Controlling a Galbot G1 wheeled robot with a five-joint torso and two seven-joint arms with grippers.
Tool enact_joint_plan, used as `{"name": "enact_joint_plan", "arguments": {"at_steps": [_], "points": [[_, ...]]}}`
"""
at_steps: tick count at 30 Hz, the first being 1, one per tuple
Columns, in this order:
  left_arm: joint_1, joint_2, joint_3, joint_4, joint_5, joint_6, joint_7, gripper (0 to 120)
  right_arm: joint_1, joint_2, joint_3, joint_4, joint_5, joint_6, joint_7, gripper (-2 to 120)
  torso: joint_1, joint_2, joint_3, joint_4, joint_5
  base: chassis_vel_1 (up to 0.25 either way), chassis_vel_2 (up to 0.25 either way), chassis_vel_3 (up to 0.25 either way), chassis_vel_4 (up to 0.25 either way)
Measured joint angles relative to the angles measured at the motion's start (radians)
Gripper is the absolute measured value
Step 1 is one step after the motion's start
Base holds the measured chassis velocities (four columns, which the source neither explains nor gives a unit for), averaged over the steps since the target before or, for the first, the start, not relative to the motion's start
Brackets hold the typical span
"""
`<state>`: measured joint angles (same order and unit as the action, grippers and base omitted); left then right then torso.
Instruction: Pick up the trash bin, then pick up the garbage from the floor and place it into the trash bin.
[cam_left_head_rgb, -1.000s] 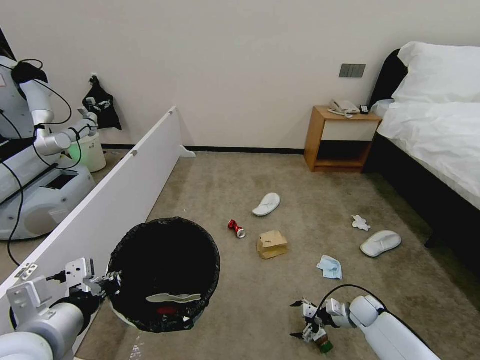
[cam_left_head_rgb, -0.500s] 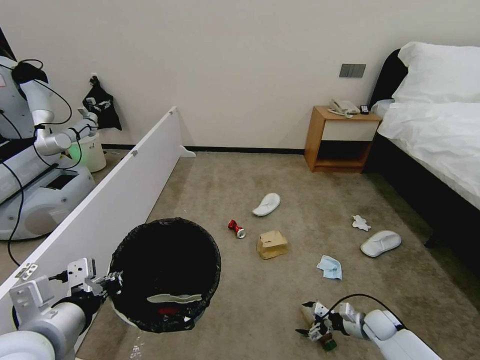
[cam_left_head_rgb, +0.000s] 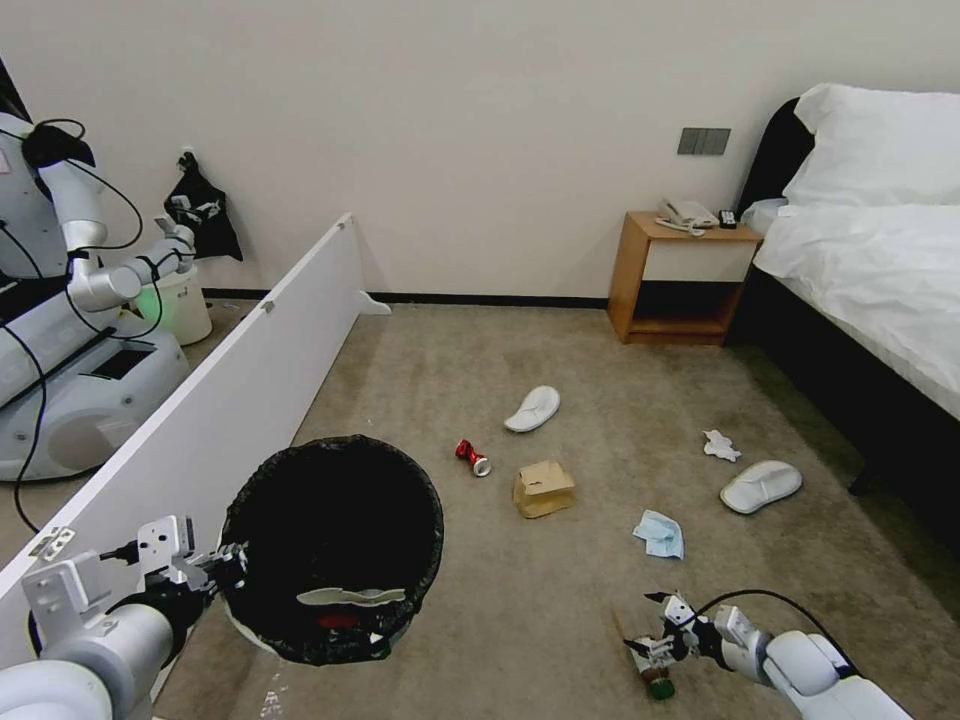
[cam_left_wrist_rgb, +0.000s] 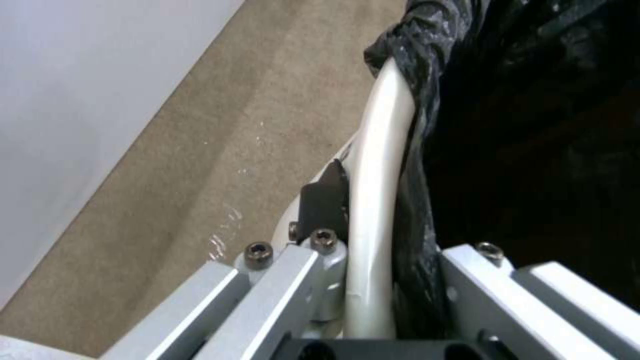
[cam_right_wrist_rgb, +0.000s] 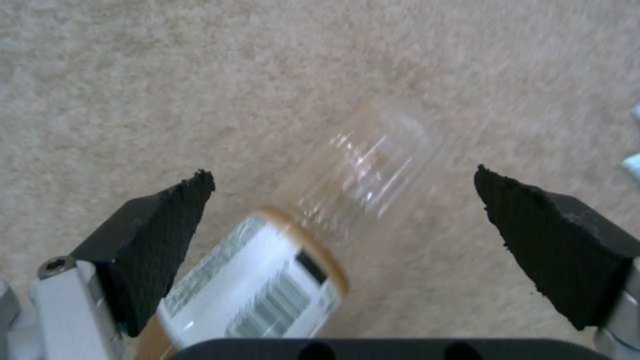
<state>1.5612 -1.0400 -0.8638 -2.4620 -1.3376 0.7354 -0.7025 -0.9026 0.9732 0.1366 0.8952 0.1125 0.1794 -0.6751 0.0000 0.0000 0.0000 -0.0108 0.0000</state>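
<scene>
The trash bin (cam_left_head_rgb: 335, 545), white with a black bag over its rim, hangs at lower left with my left gripper (cam_left_head_rgb: 215, 572) shut on its rim (cam_left_wrist_rgb: 377, 190). A white flat piece and something red lie inside. My right gripper (cam_left_head_rgb: 650, 622) is open low over the carpet floor (cam_left_head_rgb: 600, 380), its fingers (cam_right_wrist_rgb: 167, 210) on either side of a clear, green-capped bottle (cam_left_head_rgb: 655, 680) lying there (cam_right_wrist_rgb: 267, 285). More garbage is scattered farther out: a red can (cam_left_head_rgb: 472, 456), a cardboard box (cam_left_head_rgb: 543, 489), a blue mask (cam_left_head_rgb: 660, 533), a tissue (cam_left_head_rgb: 720, 445) and two slippers (cam_left_head_rgb: 534, 408) (cam_left_head_rgb: 762, 485).
A long white board (cam_left_head_rgb: 250, 370) stands on edge along the left. Behind it are another robot (cam_left_head_rgb: 60, 330) and a white green-tinted bin (cam_left_head_rgb: 180, 300). A wooden nightstand (cam_left_head_rgb: 685, 280) and a bed (cam_left_head_rgb: 880, 270) line the far right.
My right arm has drawn back to the right, gripper still open around the bottle. The bottle, the bin and my left gripper have stayed put.
</scene>
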Motion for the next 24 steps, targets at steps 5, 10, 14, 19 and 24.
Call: {"name": "enact_joint_plan", "arguments": {"at_steps": [5, 10, 14, 19, 24], "points": [[0.002, 0.002, -0.002, -0.002, 0.000, 0.000, 0.000, 2, -0.017, 0.006, 0.003, 0.006, 0.054, -0.025, 0.010, 100, 0.000, 0.000, 0.000, 0.0001, 0.0000, 0.000, 0.000, 0.000, 0.000], [0.003, 0.005, -0.005, -0.002, -0.002, 0.000, 0.000, 2, -0.031, 0.015, 0.007, 0.010, 0.118, -0.044, 0.022, 100, 0.000, 0.000, 0.000, -0.0001, 0.0000, 0.000, 0.000, 0.000, 0.000], [0.003, 0.005, -0.005, -0.001, -0.002, 0.000, 0.000, 2, -0.049, 0.021, 0.020, 0.018, 0.220, -0.078, 0.040, 100, 0.000, 0.000, 0.000, 0.0000, -0.0001, 0.000, 0.000, 0.000, 0.000], [0.001, 0.005, -0.003, 0.002, -0.002, 0.000, 0.000, 2, -0.057, 0.028, 0.034, 0.017, 0.275, -0.100, 0.050, 100, 0.000, 0.000, 0.000, 0.0000, -0.0001, 0.000, 0.000, 0.000, 0.000], [0.000, 0.008, -0.003, 0.005, -0.003, 0.000, 0.000, 2, -0.062, 0.043, 0.043, 0.003, 0.296, -0.121, 0.060, 100, 0.000, 0.000, 0.000, 0.0000, -0.0001, 0.000, 0.000, 0.000, 0.000]]}}
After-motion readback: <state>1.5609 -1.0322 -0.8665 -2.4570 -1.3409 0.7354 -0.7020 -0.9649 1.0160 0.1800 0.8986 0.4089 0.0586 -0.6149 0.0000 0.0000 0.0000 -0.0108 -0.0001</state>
